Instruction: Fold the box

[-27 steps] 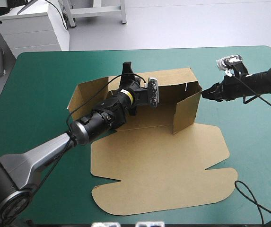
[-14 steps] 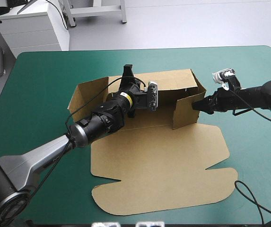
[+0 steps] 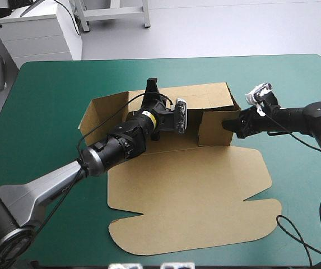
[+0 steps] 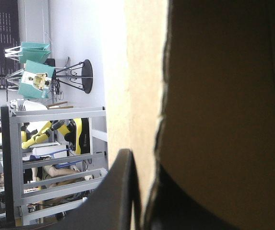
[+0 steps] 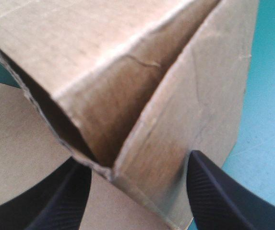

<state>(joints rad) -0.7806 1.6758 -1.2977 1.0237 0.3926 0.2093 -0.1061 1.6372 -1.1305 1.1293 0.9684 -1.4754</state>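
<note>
Left gripper (image 3: 152,84) clamps the raised far wall of the brown box (image 3: 194,190) between its black fingers. Right gripper (image 3: 227,123), fingers apart, straddles the side wall's corner, the flat lid lying beside it

One box (image 3: 188,196); two pincers: left pincer (image 3: 152,88), right pincer (image 3: 228,123); one table (image 3: 48,84).

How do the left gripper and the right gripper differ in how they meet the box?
The left gripper is shut on the box, pinching its far wall; the right gripper is open, its fingers either side of a raised corner. The left gripper is at the far side, the right gripper at the right end. Both are at raised board, not the flat lid.
</note>
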